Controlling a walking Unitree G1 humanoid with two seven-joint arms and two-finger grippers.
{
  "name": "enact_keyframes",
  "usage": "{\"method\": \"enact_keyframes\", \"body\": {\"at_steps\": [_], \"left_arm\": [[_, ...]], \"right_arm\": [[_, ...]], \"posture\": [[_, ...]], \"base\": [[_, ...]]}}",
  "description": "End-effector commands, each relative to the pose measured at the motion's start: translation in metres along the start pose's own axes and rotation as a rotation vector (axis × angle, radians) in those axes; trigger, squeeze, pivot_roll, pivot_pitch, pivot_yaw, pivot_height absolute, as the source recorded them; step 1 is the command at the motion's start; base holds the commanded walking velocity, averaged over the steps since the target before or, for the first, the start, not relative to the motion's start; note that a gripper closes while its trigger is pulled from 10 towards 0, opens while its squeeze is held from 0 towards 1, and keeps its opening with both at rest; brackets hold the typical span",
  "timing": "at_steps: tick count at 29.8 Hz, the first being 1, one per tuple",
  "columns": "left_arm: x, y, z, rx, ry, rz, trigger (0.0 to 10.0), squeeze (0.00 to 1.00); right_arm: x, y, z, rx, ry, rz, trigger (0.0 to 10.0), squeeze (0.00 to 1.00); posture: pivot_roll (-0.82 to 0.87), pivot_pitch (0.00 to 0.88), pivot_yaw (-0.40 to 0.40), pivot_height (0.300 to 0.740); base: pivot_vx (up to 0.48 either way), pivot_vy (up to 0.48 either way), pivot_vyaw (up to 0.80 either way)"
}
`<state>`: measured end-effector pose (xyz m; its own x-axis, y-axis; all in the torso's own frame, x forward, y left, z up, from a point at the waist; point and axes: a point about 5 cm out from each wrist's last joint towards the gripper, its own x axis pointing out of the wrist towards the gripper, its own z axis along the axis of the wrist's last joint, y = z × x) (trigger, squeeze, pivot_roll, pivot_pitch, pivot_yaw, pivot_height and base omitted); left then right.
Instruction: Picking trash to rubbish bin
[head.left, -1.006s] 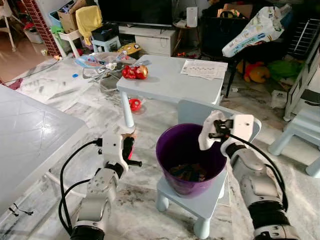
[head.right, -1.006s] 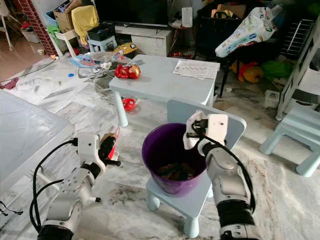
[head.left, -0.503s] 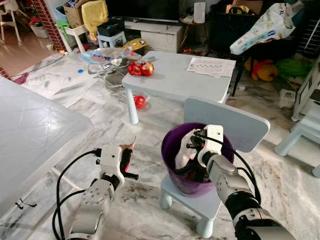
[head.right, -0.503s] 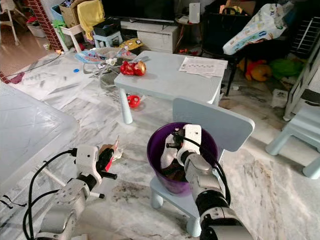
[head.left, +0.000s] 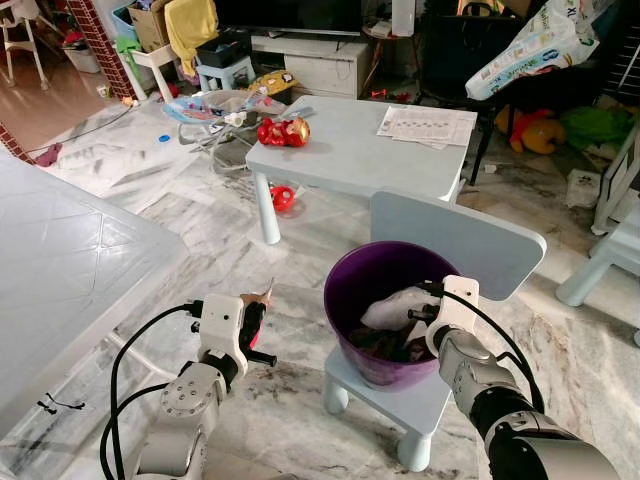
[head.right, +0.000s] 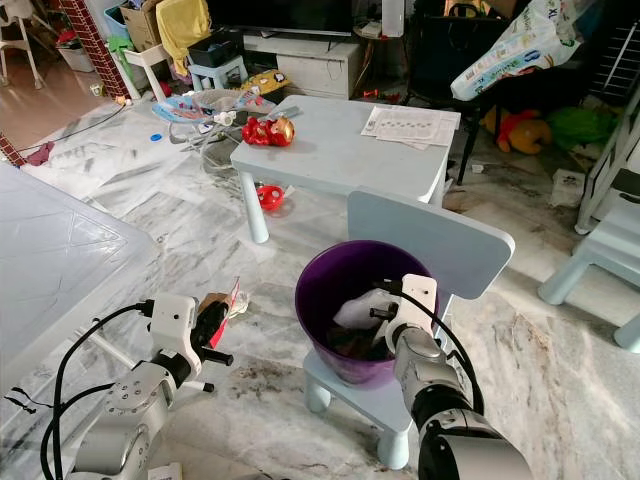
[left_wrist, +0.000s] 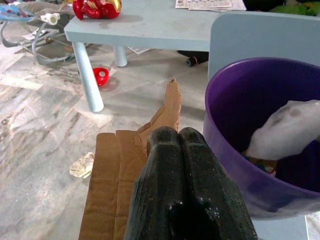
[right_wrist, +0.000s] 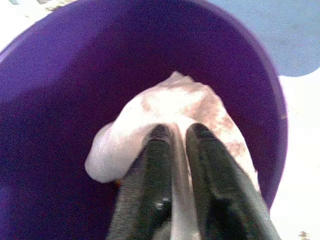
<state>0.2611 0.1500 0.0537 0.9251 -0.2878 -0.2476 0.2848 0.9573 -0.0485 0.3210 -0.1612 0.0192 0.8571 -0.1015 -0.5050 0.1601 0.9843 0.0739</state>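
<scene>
Right arm: it is bent at the elbow and reaches forward, so that the right gripper (right_wrist: 172, 135) is inside the mouth of the purple bin (head.left: 345, 300).
Right jaws: narrow, pinched on a white crumpled tissue (right_wrist: 175, 107); the tissue hangs inside the bin, above the dark trash at the bottom.
Left arm: it is held low and forward, to the left of the bin; the left gripper (left_wrist: 177, 137) is over the marble floor (head.left: 300, 240).
Left jaws: pressed together on a piece of brown cardboard (left_wrist: 117, 165), which is flat, folded and torn at one edge, with one pointed corner standing up.
Bin: round, smooth plastic with a thick rim; it stands on the seat of a small pale blue chair (head.left: 455, 240).
Tissue: soft, wrinkled, with faint brown stains.
Desk (head.left: 360, 160): pale blue, low, with round legs; it stands behind the chair and carries a red and gold toy (head.left: 283, 131) and a printed sheet (head.left: 426, 125).
Floor: grey-veined marble, glossy.
</scene>
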Motion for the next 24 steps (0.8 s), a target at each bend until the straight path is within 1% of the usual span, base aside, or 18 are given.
{"method": "enact_keyframes", "body": {"at_steps": [1,3,6,8,11,15,17,18,19,21,22,23,24], "left_arm": [[0.001,0.001,0.005,0.012,-0.007,-0.011,0.0,0.00],[0.001,0.000,0.005,0.010,-0.008,-0.013,0.0,0.00],[0.003,-0.001,0.006,0.006,-0.011,-0.016,0.0,0.00],[0.004,-0.002,0.006,0.004,-0.013,-0.015,0.0,0.00],[0.007,-0.002,0.008,-0.002,-0.022,-0.013,0.0,0.00],[0.012,-0.003,0.013,-0.011,-0.036,-0.013,0.0,0.00],[0.015,-0.004,0.014,-0.012,-0.040,-0.014,0.0,0.00],[0.018,-0.006,0.015,-0.011,-0.043,-0.021,0.0,0.00],[0.021,-0.007,0.016,-0.012,-0.048,-0.029,0.0,0.00],[0.027,-0.010,0.019,-0.041,-0.052,-0.033,1.5,0.00],[0.033,-0.013,0.022,-0.045,-0.057,-0.040,3.5,0.00],[0.035,-0.014,0.023,-0.038,-0.060,-0.046,3.5,0.00],[0.038,-0.016,0.024,-0.028,-0.066,-0.058,3.8,0.00]], "right_arm": [[0.001,0.004,0.003,-0.026,-0.016,0.006,10.0,1.00],[0.001,0.007,0.005,-0.026,-0.027,0.027,10.0,1.00],[0.001,0.014,0.009,-0.054,-0.051,0.060,10.0,1.00],[0.001,0.016,0.009,-0.042,-0.050,0.070,10.0,1.00],[0.001,0.016,0.009,-0.014,-0.041,0.067,10.0,1.00],[0.001,0.014,0.014,-0.011,-0.064,0.049,10.0,1.00],[0.000,0.016,0.016,-0.028,-0.081,0.073,10.0,1.00],[-0.002,0.019,0.017,-0.057,-0.098,0.129,10.0,1.00],[-0.004,0.019,0.018,-0.097,-0.117,0.160,10.0,1.00],[-0.011,0.016,0.020,-0.164,-0.151,0.211,10.0,1.00],[-0.017,0.010,0.020,-0.203,-0.162,0.231,10.0,1.00],[-0.020,0.007,0.020,-0.218,-0.161,0.234,10.0,1.00],[-0.024,0.004,0.020,-0.229,-0.161,0.239,10.0,1.00]], "posture": [[0.05,0.057,0.108,0.740],[0.04,0.056,0.106,0.740],[0.04,0.054,0.102,0.740],[0.04,0.053,0.101,0.740],[0.03,0.050,0.096,0.740],[0.02,0.048,0.091,0.740],[0.01,0.047,0.090,0.740],[0.01,0.049,0.091,0.740],[0.00,0.051,0.094,0.740],[-0.02,0.052,0.099,0.740],[-0.03,0.055,0.104,0.740],[-0.03,0.055,0.104,0.740],[-0.05,0.054,0.107,0.740]], "base": [[0.000,0.000,0.00],[0.000,0.000,0.00],[0.000,0.000,0.00],[0.000,0.000,0.00],[0.000,0.000,0.00],[0.000,0.000,0.00],[0.000,0.000,0.00],[0.000,0.000,0.00],[0.000,0.000,0.00],[0.000,0.000,0.00],[0.000,0.000,0.00],[0.000,0.000,0.00],[0.000,0.000,0.00]]}}
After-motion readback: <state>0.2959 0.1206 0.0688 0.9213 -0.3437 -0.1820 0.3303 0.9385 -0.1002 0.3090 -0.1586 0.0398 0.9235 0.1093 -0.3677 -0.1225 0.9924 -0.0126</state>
